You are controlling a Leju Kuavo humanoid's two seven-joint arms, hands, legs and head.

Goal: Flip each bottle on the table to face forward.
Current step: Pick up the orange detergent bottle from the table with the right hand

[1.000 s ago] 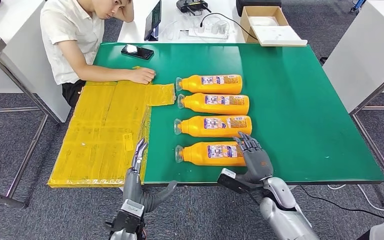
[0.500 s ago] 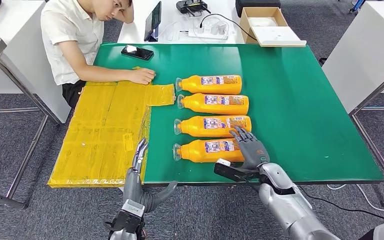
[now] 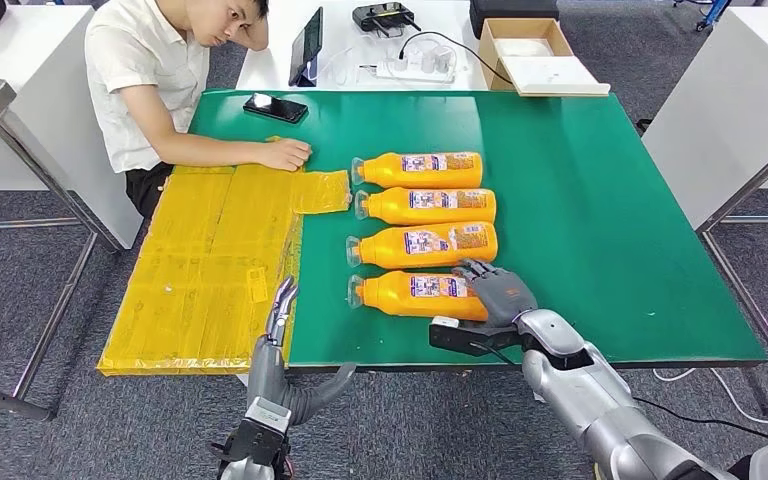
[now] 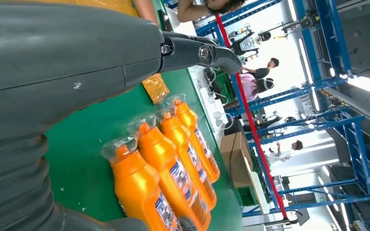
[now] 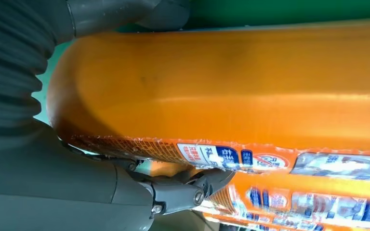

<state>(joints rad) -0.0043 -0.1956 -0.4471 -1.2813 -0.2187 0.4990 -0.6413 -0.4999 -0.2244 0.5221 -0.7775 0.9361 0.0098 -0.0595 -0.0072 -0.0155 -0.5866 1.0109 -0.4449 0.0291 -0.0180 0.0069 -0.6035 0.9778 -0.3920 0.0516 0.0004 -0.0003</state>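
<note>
The right hand (image 3: 497,290) is laid over the base end of the nearest orange bottle (image 3: 415,295), fingers curled across its top and thumb at the near side; the hold looks closed on it, though the underside is hidden. The left hand (image 3: 278,345) is held apart and empty off the worktop (image 3: 610,220) edge. Four such bottles are lined up lying flat, necks toward the yellow sheet (image 3: 210,270). The bottle is judged rigid, smooth, possibly slippery plastic, fairly heavy if full; the broad base end is best gripped for rolling. The next bottle (image 3: 420,245) lies just beside it, leaving little finger room. A seated person's hand (image 3: 285,152) rests on the sheet, well apart.
</note>
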